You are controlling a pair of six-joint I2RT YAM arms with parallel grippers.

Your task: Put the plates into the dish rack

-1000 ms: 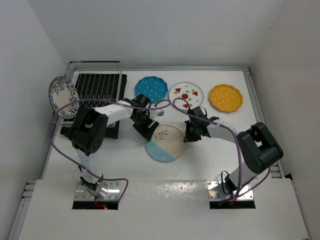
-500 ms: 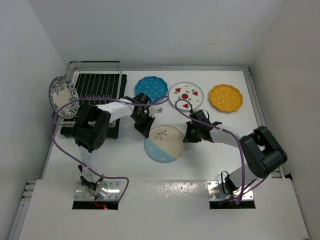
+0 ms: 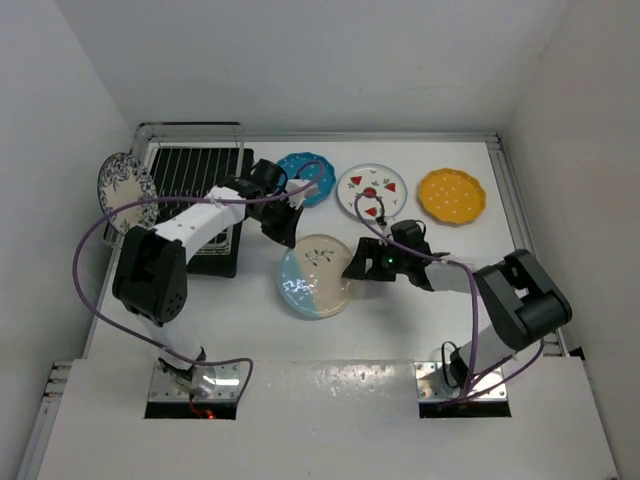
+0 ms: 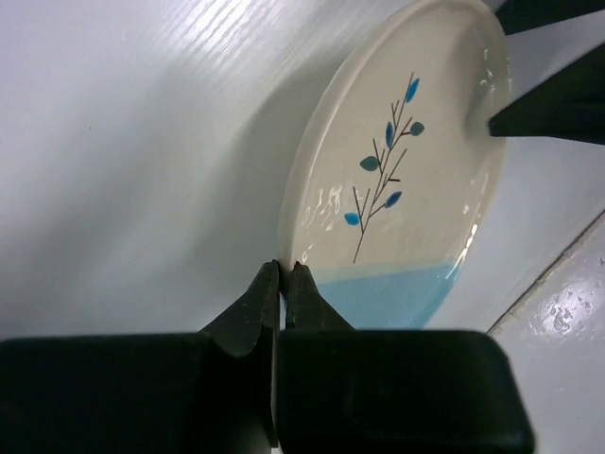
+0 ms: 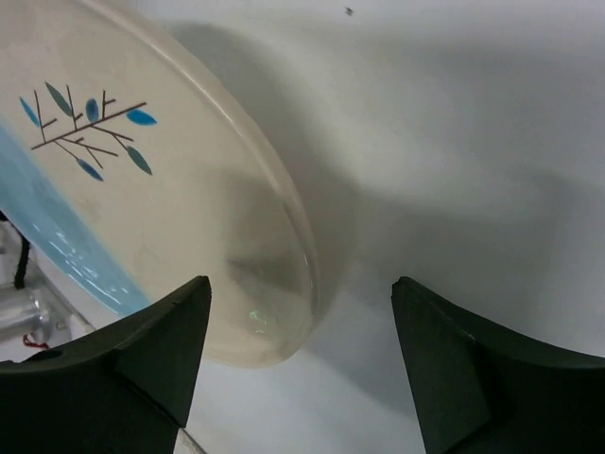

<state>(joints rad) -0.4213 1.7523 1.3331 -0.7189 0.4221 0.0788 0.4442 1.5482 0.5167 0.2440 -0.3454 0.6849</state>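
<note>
The left end effector (image 3: 284, 236) is pinching the blue-and-cream plate (image 3: 315, 278) at its 11 o'clock rim, in the middle of the counter (image 3: 400, 325). The right end effector (image 3: 352, 268) is gaping open around the plate's 3 o'clock edge.

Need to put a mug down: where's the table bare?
Bare white table lies in front of the half light-blue, half cream plate, toward the near edge. Crowded: the far row with the blue dotted plate, white fruit-patterned plate and yellow dotted plate.

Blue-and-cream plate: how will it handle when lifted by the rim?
The plate is probably rigid and breakable: it looks like glazed ceramic. Its glare suggests a slippery surface, so the thin rim pinch by the left hand may let it pivot.
</note>
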